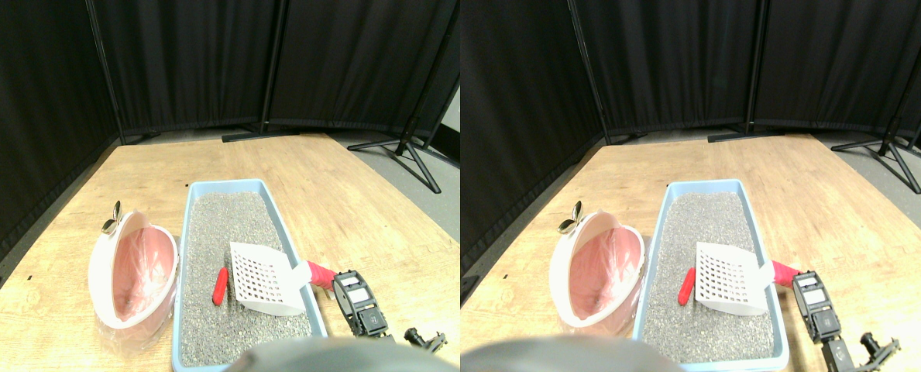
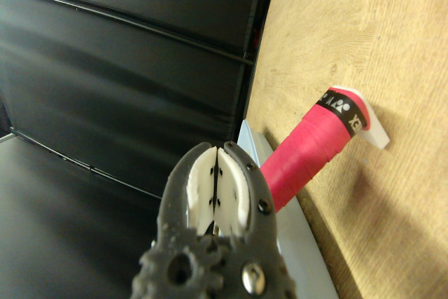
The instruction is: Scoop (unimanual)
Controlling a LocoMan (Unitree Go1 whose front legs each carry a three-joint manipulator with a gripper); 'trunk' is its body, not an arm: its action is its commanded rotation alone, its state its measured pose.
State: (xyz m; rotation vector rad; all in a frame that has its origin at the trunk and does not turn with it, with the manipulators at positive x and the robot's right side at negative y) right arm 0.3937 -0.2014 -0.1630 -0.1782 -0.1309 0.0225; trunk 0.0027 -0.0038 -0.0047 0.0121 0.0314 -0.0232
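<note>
**Scoop resting in litter tray, gripper closed beside handle**

On the wooden floor (image 1: 352, 209), a light blue litter tray (image 1: 189, 232) filled with grey litter (image 1: 228, 225) lies lengthwise in front of the robot. A white slotted scoop (image 1: 262, 277) rests on the litter in the near right part of the tray, blade facing the tray's middle. Its red wrapped handle (image 1: 321, 273) extends over the tray's right rim toward the right gripper (image 1: 346, 280).

A small red object (image 1: 219, 287) lies on the litter just beside the scoop blade, on its left, apart from it.

Left of the tray, touching or nearly touching its long wall, stands a white bin (image 1: 131, 271) tipped on its side, lined with a pink bag (image 1: 139, 267). A stem and a leaf, as on an apple, sit at its far rim.

In the wrist view, the right gripper (image 2: 218, 173) has its two white-padded jaws pressed together with nothing between them. The red handle (image 2: 308, 155) lies beside the jaws, not held; its end carries a black band and a white tab.

Black curtains (image 1: 197, 62) on stands enclose the far side of the work area.
</note>
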